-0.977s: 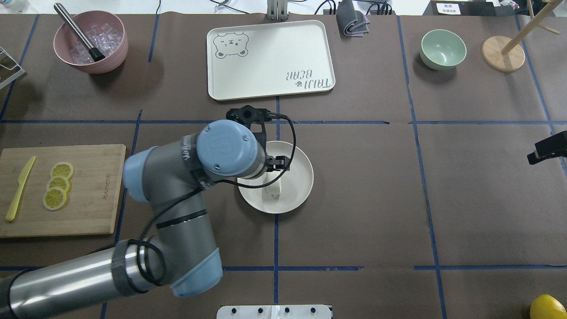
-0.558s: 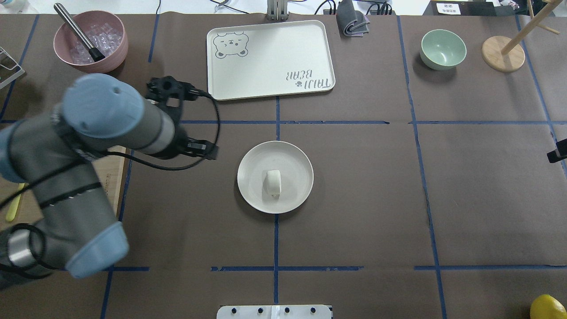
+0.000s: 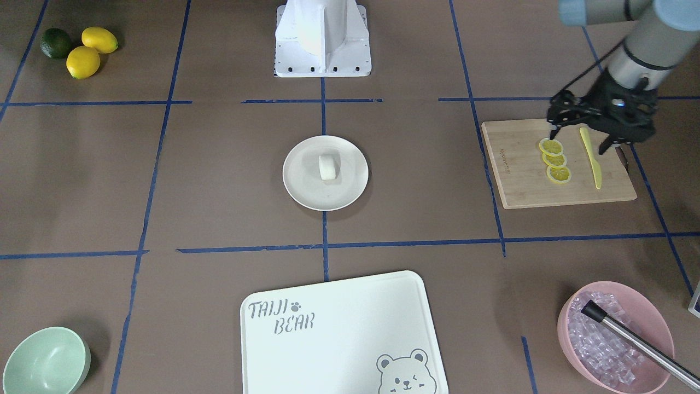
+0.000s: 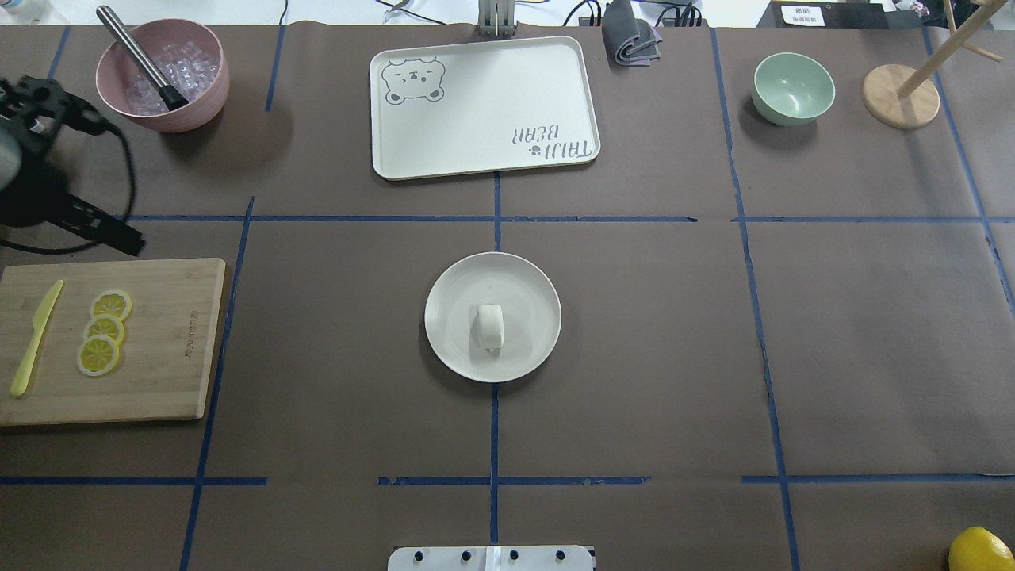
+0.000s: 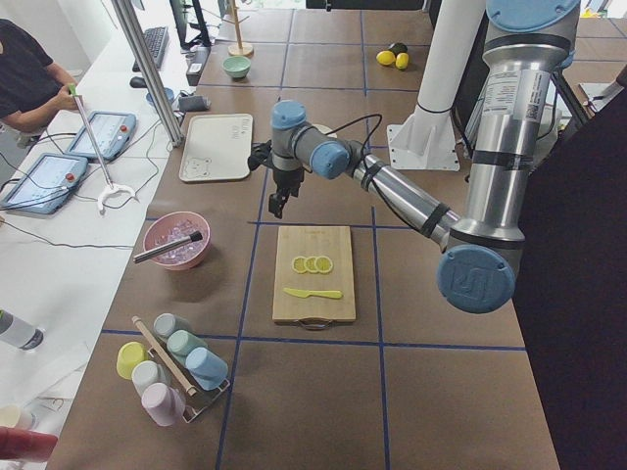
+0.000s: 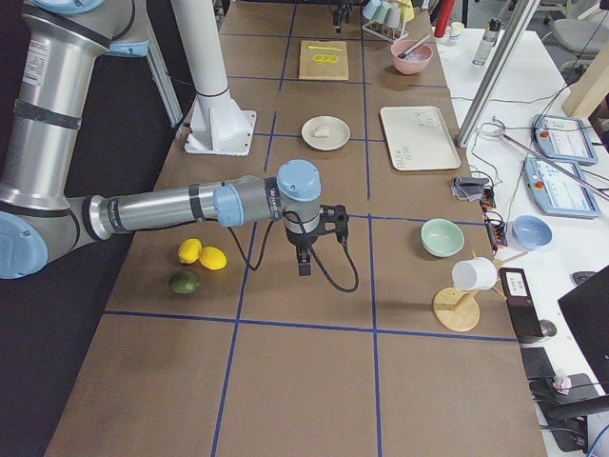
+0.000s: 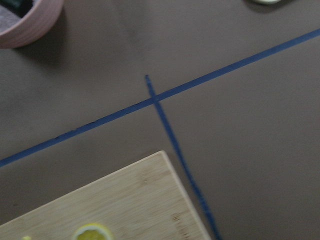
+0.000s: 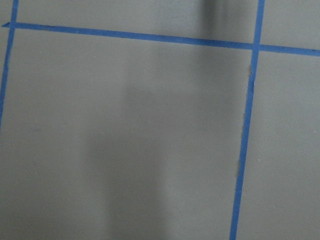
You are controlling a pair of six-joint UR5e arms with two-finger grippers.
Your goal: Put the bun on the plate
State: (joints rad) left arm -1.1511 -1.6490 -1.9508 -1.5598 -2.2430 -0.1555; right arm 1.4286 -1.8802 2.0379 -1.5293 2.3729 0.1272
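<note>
The bun (image 4: 489, 327), a small white rounded lump, lies near the middle of the round cream plate (image 4: 448, 349), and nothing touches it. The front-facing view shows the same bun (image 3: 327, 166) on the plate (image 3: 303, 189). My left gripper (image 3: 578, 141) hangs open and empty over the far edge of the cutting board, well to the plate's left. My right gripper (image 6: 303, 265) shows only in the right side view, well above bare table far from the plate. It is open.
A wooden cutting board (image 4: 158, 357) holds lemon slices (image 4: 103, 329) and a yellow knife (image 4: 36, 337). A pink bowl (image 4: 198, 103) of ice, a bear tray (image 4: 484, 103) and a mint bowl (image 4: 793, 87) line the far side. A lemon (image 4: 979, 549) lies near right.
My left arm has let go of the bun on the plate and swung away left to the cutting board's far edge. The right gripper has slid out of the overhead view.
</note>
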